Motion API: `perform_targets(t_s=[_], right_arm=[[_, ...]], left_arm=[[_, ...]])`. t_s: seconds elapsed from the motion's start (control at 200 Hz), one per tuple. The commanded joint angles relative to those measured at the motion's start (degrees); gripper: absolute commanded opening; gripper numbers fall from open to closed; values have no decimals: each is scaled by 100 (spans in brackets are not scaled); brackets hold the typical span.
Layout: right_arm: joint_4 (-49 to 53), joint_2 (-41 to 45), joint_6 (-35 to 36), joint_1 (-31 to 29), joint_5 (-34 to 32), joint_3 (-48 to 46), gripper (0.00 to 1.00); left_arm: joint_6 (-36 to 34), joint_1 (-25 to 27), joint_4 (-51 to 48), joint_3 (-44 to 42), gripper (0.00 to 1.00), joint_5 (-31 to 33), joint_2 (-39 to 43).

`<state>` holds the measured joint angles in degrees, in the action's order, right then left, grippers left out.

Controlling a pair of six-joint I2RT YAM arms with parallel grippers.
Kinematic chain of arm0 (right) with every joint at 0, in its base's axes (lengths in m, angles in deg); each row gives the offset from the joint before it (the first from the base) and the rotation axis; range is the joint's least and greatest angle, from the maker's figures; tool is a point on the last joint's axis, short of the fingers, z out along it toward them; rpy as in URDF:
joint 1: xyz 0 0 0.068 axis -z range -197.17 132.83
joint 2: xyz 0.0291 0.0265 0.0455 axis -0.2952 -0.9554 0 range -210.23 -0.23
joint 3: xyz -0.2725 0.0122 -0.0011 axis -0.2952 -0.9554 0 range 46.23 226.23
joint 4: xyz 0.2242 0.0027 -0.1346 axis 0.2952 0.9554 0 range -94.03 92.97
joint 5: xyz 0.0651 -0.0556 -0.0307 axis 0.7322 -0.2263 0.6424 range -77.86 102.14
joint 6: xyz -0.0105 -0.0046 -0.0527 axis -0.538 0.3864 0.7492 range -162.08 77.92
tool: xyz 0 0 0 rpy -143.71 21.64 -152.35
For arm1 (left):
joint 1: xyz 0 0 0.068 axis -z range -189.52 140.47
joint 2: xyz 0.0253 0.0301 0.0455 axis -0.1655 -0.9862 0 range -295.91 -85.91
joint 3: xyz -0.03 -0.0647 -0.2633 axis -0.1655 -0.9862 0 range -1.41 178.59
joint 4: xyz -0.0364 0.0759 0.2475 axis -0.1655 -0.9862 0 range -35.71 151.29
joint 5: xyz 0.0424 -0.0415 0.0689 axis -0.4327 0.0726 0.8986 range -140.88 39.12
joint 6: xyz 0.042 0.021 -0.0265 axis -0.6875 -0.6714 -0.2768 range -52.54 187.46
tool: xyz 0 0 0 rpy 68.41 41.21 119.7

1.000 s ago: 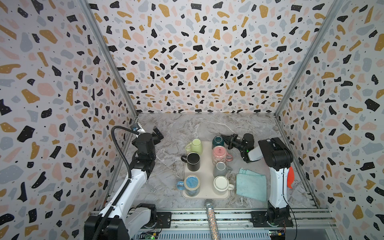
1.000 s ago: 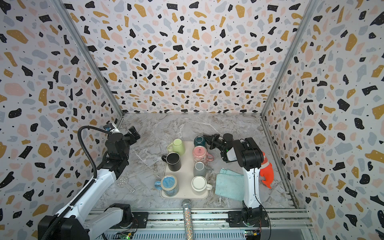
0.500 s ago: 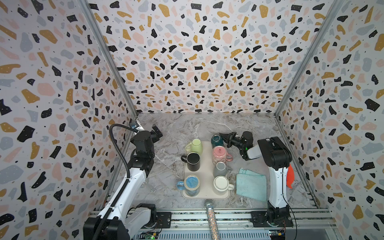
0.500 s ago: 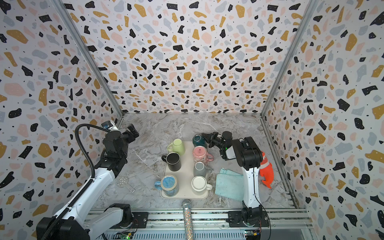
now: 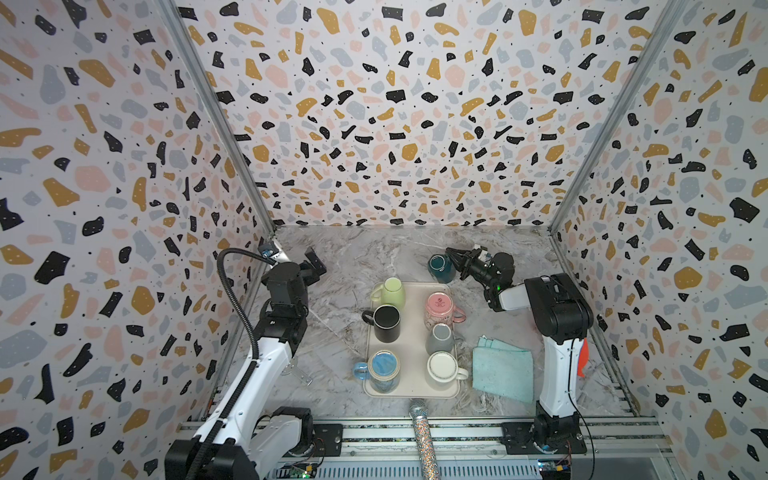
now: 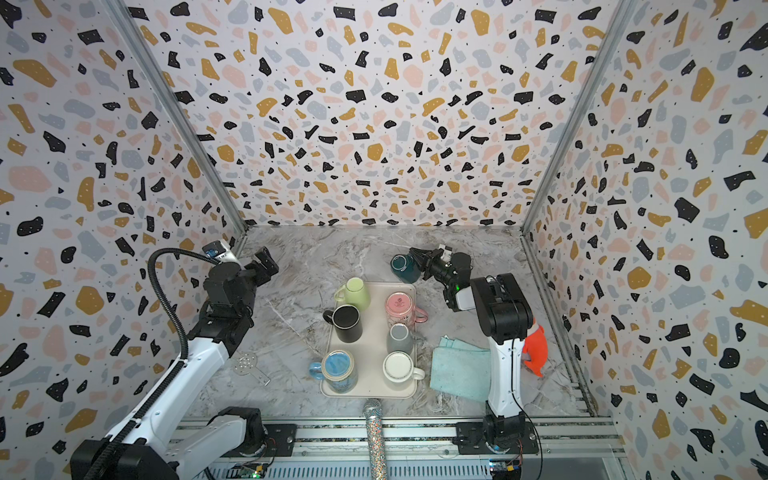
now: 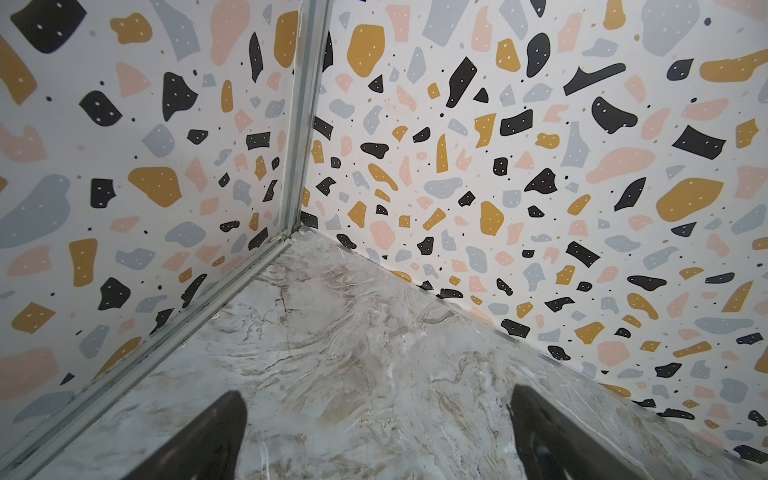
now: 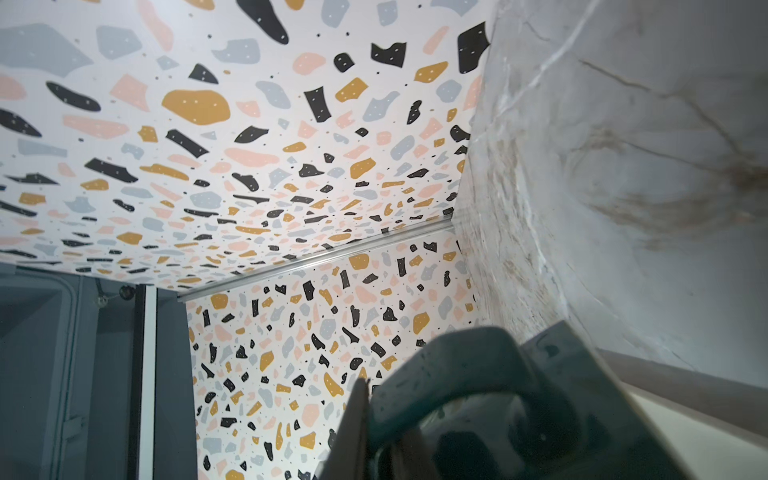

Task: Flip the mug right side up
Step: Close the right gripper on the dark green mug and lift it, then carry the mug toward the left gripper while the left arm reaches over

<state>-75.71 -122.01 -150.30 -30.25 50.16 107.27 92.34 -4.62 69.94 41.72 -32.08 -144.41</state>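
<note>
The glossy teal ceramic mug (image 8: pixel 465 361) is showing blurred and running off the right wrist view's edge. The right arm (image 6: pixel 503 365) is hiding part of an orange object (image 6: pixel 536 345).

I record a teal mug (image 5: pixel 439 269) at my right claw (image 5: pixel 456 259). Nearest it on the cream tray (image 5: pixel 412 353): pale green mug (image 5: pixel 390 291), pink mug (image 5: pixel 440 306). Farther: black mug (image 5: pixel 386 324), grey mug (image 5: pixel 440 338), blue mug (image 5: pixel 384 368), white mug (image 5: pixel 442 366). Walls (image 5: pixel 395 124): ochre, black, pink, grey terrazzo. Tabletop (image 5: pixel 336 374): grey-veined marble.
</note>
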Motion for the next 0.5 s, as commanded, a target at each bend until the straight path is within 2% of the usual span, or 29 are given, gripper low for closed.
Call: perform_targets(t_s=[0.0, 0.115, 0.2, 0.31, 0.365, 0.496], right_arm=[[-92, 695, 751, -30, 214, 447, 0], [740, 1011, 1878, -60, 540, 810, 0], [2145, 1355, 3452, -184, 700, 1245, 0], [3923, 1766, 5460, -448, 408, 1732, 0], [4345, 1905, 6237, -571, 299, 1837, 0], [4984, 2152, 7470, -798, 133, 1855, 0]], left_arm=[[17, -25, 304, 163, 100, -216, 89], [-26, -30, 355, 325, 100, -593, 20], [-82, -33, 338, 530, 99, -1024, -102], [-216, -34, 87, 976, 98, -1580, -370], [-282, -34, -7, 1218, 97, -1946, -506], [-393, -35, -69, 1735, 95, -2910, -856]])
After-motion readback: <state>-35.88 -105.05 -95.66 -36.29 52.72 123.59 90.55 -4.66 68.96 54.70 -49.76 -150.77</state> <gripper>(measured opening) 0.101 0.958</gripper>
